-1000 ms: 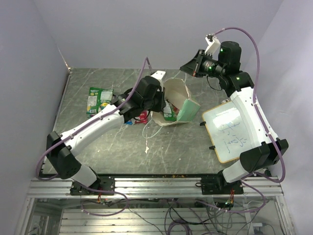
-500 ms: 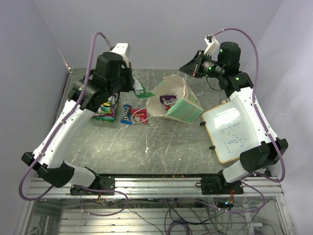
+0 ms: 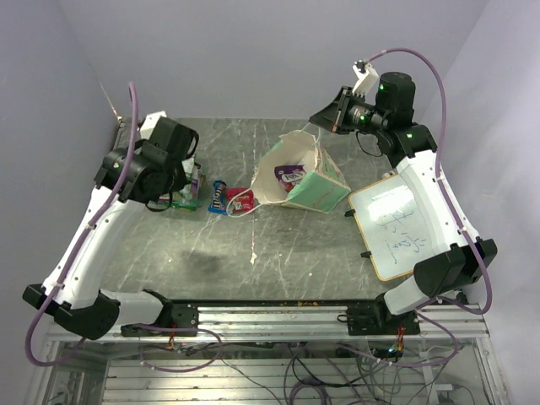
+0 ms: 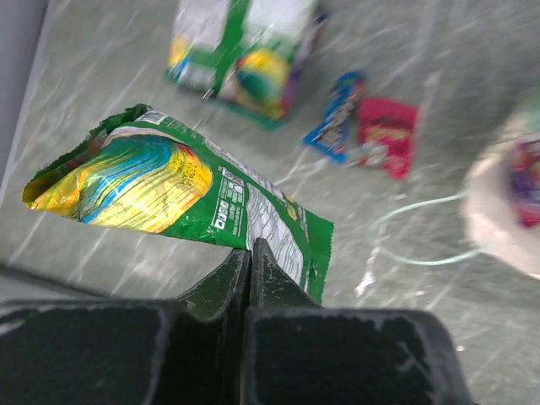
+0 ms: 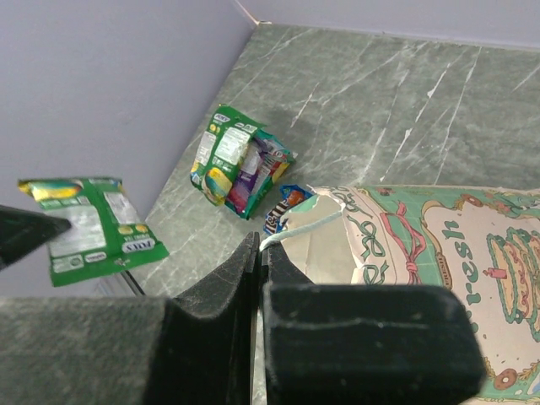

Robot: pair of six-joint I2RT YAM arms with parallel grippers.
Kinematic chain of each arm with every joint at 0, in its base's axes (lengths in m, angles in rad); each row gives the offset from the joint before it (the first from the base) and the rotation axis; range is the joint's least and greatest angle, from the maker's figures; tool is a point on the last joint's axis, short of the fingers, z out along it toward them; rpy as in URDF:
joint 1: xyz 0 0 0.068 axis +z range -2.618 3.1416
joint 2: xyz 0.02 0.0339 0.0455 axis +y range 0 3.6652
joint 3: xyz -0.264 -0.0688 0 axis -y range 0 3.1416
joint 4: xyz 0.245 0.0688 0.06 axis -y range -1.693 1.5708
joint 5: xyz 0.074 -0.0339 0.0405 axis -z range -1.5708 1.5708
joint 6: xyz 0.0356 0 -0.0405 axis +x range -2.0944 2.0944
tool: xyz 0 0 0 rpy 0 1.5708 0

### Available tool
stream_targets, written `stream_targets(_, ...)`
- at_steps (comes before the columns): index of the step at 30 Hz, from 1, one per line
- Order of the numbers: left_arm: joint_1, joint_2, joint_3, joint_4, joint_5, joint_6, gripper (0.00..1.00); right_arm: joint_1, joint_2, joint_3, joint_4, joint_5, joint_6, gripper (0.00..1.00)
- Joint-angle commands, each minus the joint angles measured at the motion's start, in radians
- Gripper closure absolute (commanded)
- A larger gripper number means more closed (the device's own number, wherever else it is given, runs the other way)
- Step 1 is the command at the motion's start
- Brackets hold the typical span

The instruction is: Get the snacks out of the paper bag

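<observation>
The paper bag (image 3: 314, 187) lies tipped on its side, mouth facing left, with a purple packet (image 3: 289, 175) showing inside. My right gripper (image 5: 261, 245) is shut on the bag's string handle (image 5: 297, 225), holding the mouth edge up. Above the table's left side, my left gripper (image 4: 251, 246) is shut on a green snack bag (image 4: 173, 187). Under and beside it lie green and purple bags (image 3: 187, 191), a blue bar (image 3: 218, 197) and a small red packet (image 3: 240, 200). From above, the left wrist hides the held bag.
A wood-framed whiteboard (image 3: 396, 229) lies at the right, beside the right arm. The bag's other string handle (image 4: 422, 245) trails loose on the marble top. Walls close off the left, back and right sides.
My left arm has come out of the paper bag with a green snack bag and swung left over the snack pile. The paper bag shifted slightly. The right arm kept still.
</observation>
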Motion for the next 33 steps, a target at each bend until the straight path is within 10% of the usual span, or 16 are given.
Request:
stream_targets(1, 0.046, -0.050, -0.179, -0.180, -0.051, -0.245, 0.93, -0.009, -0.012, 0.007, 0.028, -0.015, -0.009, 1.00)
stream_targets(20, 0.383, 0.154, -0.542, -0.112, 0.236, -0.219, 0.93, -0.010, -0.041, -0.014, 0.029, -0.006, -0.021, 1.00)
stream_targets(33, 0.416, 0.312, -0.610, 0.130, 0.358, -0.291, 0.93, -0.011, -0.041, -0.026, 0.035, -0.015, -0.016, 1.00)
